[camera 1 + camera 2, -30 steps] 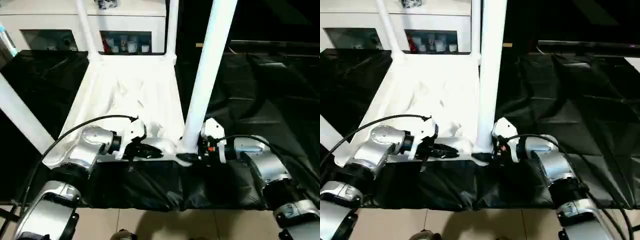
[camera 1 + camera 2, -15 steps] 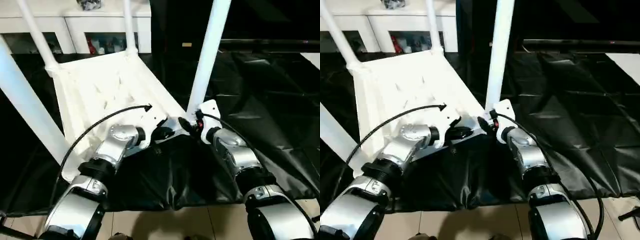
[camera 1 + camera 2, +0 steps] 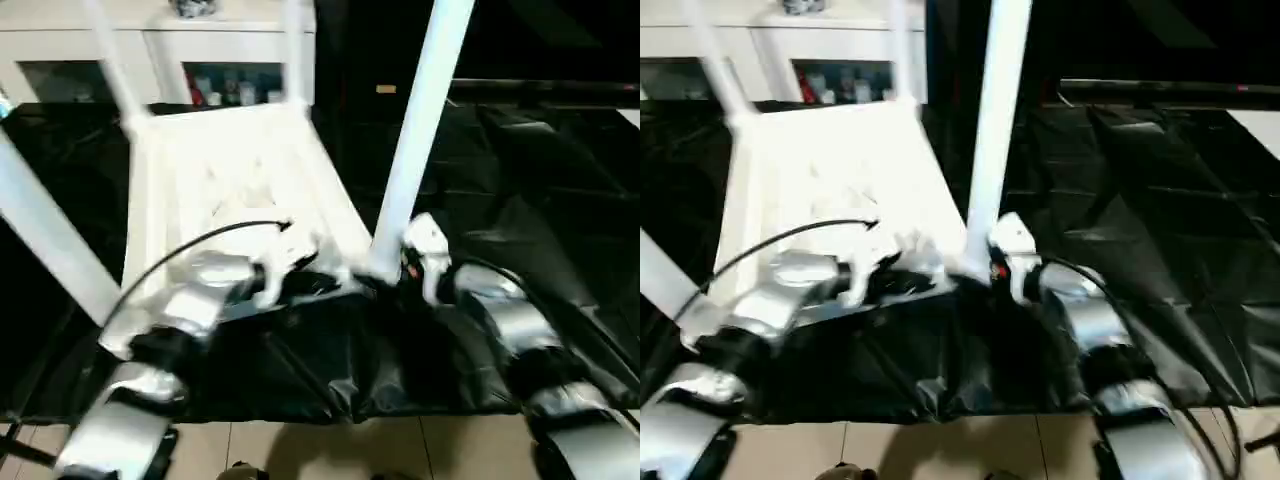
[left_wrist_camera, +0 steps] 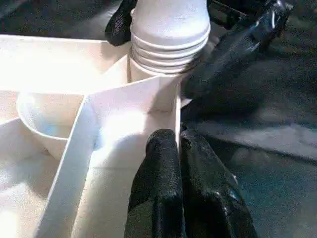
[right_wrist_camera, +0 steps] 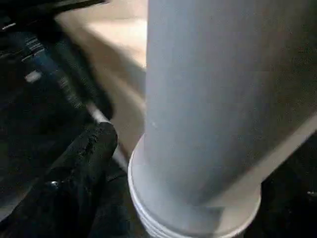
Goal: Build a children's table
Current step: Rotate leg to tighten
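Surface: black crinkled sheeting covers the work area, with pale floor tiles along its near edge.
Background: a white cabinet with glass doors stands beyond the sheeting, behind the table.
Children's table: lies upside down on the sheeting, ribbed underside up, straight ahead of both grippers.
Legs: four white legs rise from the corners; the near right leg stands in its corner socket just beside the right gripper, the near left leg slants up at the left, and two more stand at the far corners.
Left gripper: clenched, its two black fingers pressed together on either side of the rim wall of the tabletop right next to the ridged base of the near right leg.
Right gripper: at the foot of that same leg, from the side opposite the left gripper; one black finger lies beside the leg's ribbed collar. Its jaws are open.
Arms: silver forearms reach in from either side, meeting at the table's near right corner.
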